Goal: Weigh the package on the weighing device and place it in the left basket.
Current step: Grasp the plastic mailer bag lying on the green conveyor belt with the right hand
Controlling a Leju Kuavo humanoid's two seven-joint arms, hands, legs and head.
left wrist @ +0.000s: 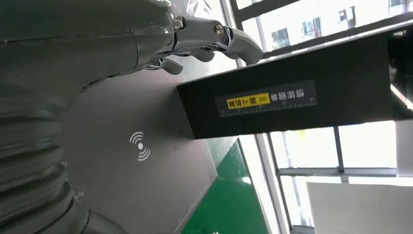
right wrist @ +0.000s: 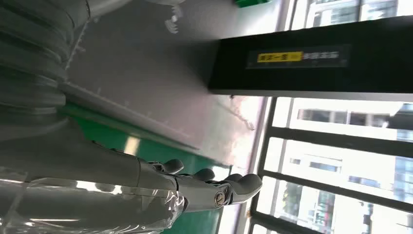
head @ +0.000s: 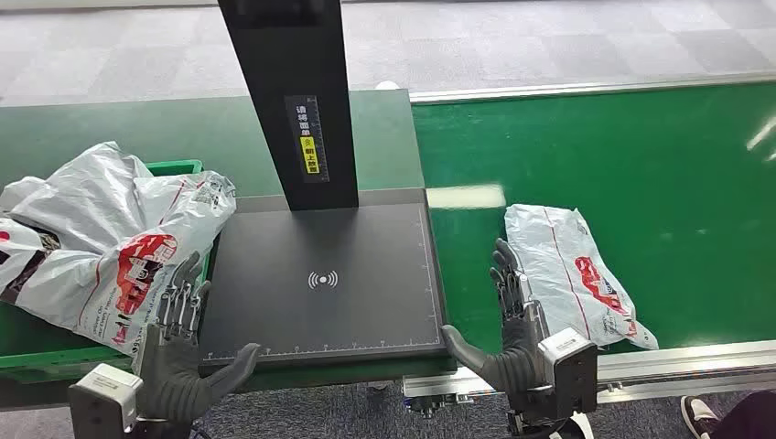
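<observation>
A white plastic package (head: 575, 273) with red print lies flat on the green belt (head: 622, 165), right of the dark weighing plate (head: 320, 283). My right hand (head: 512, 320) stands open beside the package's left edge, fingers straight up and thumb out toward the plate; in the right wrist view its fingers (right wrist: 195, 183) stretch over the green belt. My left hand (head: 183, 338) is open at the plate's front left corner, holding nothing. A green basket (head: 178, 168) at the left holds white packages (head: 110, 238) that spill over its rim.
A black post (head: 293, 101) with a yellow label rises from the back of the weighing plate. The belt's metal rail (head: 677, 361) runs along the front right. A person's shoe (head: 700, 416) shows at the bottom right corner.
</observation>
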